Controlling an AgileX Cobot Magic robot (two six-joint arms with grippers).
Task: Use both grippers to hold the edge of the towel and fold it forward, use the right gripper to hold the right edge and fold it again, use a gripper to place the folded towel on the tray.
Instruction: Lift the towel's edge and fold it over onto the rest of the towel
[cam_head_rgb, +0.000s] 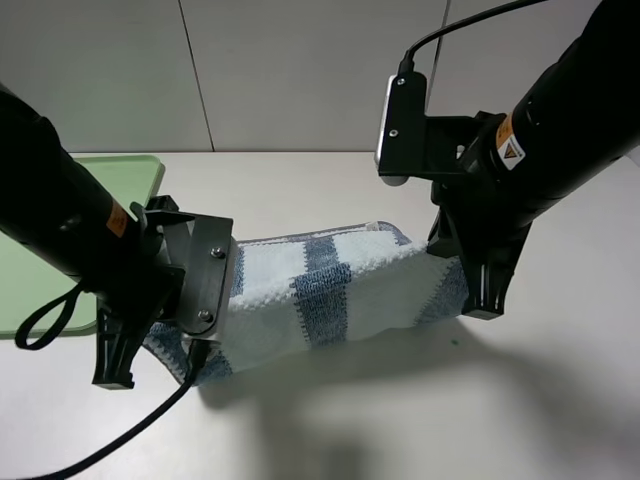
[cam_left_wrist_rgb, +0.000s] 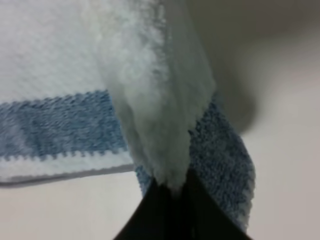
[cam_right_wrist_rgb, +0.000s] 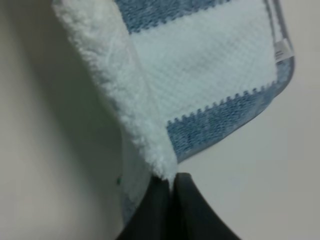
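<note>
My left fingers (cam_left_wrist_rgb: 150, 215) and right fingers (cam_right_wrist_rgb: 150, 215) each pinch an edge of the striped towel (cam_head_rgb: 330, 285), light and limp, sagging mid-frame; grips near its corners seem best.

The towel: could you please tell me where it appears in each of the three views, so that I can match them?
Exterior high: the towel spans the lower centre, over the table.
Left wrist: it fills most of the picture, one fold pinched in the shut jaws of the left gripper.
Right wrist: it fills much of the picture, pinched by the right gripper.
Shared landmark: its blue-grey stripes, visible in all three.
</note>
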